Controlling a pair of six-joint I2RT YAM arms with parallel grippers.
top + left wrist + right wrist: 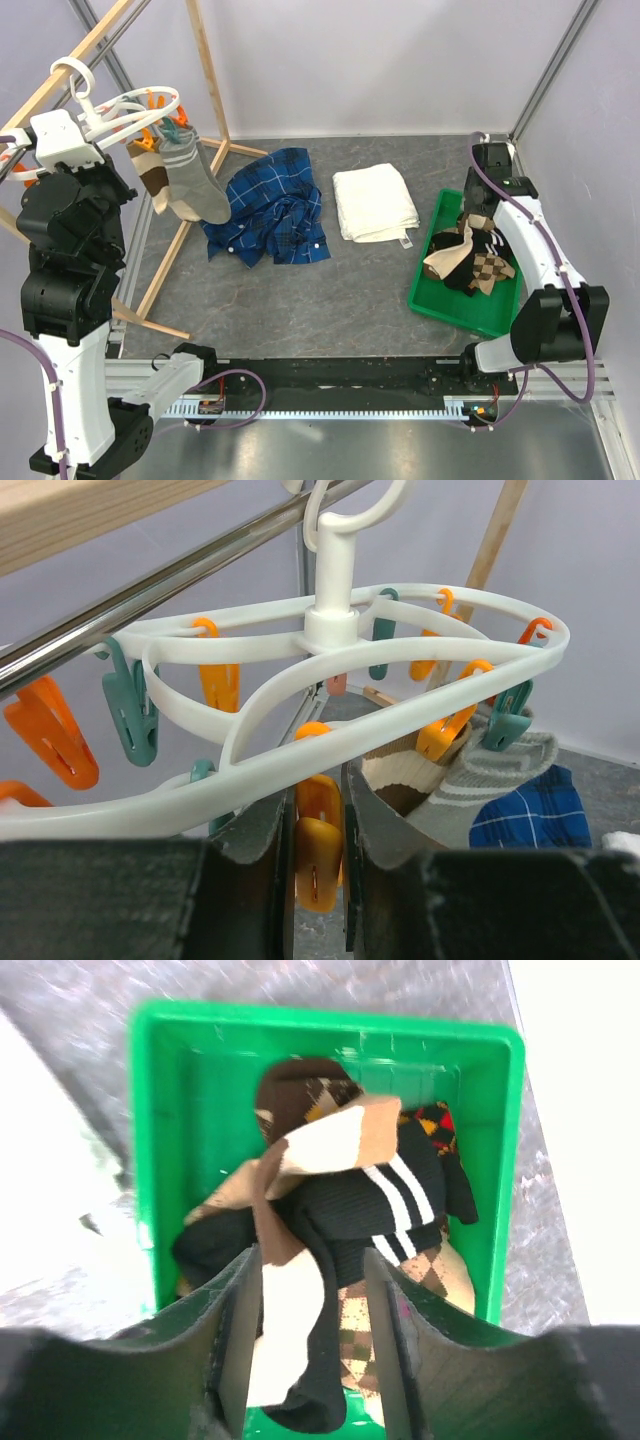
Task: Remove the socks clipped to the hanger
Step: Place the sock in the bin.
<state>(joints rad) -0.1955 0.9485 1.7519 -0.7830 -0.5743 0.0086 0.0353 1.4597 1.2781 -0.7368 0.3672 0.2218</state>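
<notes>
The white round hanger [130,105] hangs by its hook from the rack at the far left; it also shows in the left wrist view [330,630]. A grey striped sock [195,185] and a brown-tan sock [152,175] hang clipped to it. My left gripper [315,810] is raised under the ring, shut on an orange clothespin [318,845]. The grey sock [490,780] and the tan sock [405,770] hang just right of it. My right gripper [310,1270] is open above a pile of loose socks [350,1200] in the green bin [145,1140].
A blue plaid shirt [275,210] and a folded white towel [375,200] lie mid-table. The green bin [430,290] stands at the right. Wooden rack poles [205,70] and a metal rod [150,590] frame the hanger.
</notes>
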